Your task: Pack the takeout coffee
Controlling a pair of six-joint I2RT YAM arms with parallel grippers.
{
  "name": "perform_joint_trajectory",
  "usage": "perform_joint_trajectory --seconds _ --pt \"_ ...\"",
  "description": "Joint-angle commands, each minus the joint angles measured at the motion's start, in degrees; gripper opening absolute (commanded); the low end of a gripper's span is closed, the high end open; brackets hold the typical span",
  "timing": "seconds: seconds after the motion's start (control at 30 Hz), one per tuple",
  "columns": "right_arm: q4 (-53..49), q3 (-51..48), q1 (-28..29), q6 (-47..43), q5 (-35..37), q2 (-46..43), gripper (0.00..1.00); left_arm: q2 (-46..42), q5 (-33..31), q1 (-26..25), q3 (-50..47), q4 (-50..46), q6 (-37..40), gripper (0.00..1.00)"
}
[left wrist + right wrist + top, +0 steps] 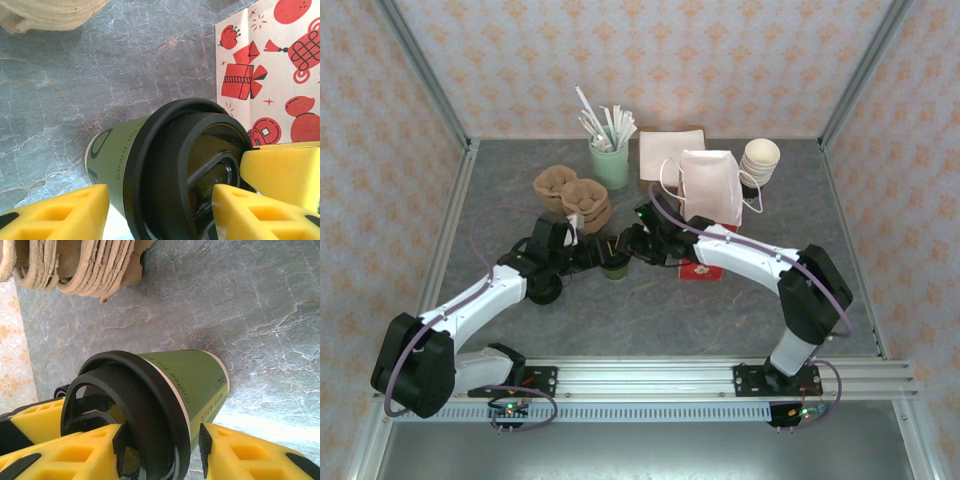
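Observation:
The takeout coffee (614, 266), a dark-green paper cup (200, 377) with a black lid (165, 165), is at the middle of the table between both grippers. My right gripper (632, 250) (160, 445) is part open around the lid's rim. My left gripper (598, 256) (160, 205) stands open around the cup, with a gap between its left finger (75, 210) and the cup wall. The red-and-white paper bag (710, 185) (272, 65) stands just right of the cup, behind the right arm.
Brown cardboard cup carriers (572, 195) lie just behind the left gripper. At the back stand a mint cup with white straws (610, 160), a pink paper stack (670, 145) and stacked cream cups (760, 160). Metal posts frame the cell's walls.

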Motion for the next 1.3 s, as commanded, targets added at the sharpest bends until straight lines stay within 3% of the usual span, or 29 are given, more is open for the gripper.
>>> perform_joint_trajectory --seconds 0.0,0.53,0.83,1.03,1.27 --pt "-5.2 1.9 0.3 -1.5 0.5 1.6 0.45 0.2 -1.4 -0.4 2.4 -4.0 1.7 0.58" --pt "-10.1 8.9 0.3 -3.7 -0.2 0.4 0.50 -3.8 -4.8 -0.5 8.9 -11.8 4.2 0.63" --pt "-14.8 16.0 0.3 -7.7 -2.5 -2.5 0.50 -5.5 -17.1 0.1 16.8 -18.3 2.4 0.66" --pt "-19.1 22.4 0.3 -11.6 -4.1 -5.2 0.50 -1.8 -25.6 2.0 21.5 -20.0 -3.1 0.68" --pt "-24.1 28.2 0.1 -15.0 -5.0 -7.3 0.48 8.4 -25.0 4.7 27.6 -19.0 -8.7 0.65"
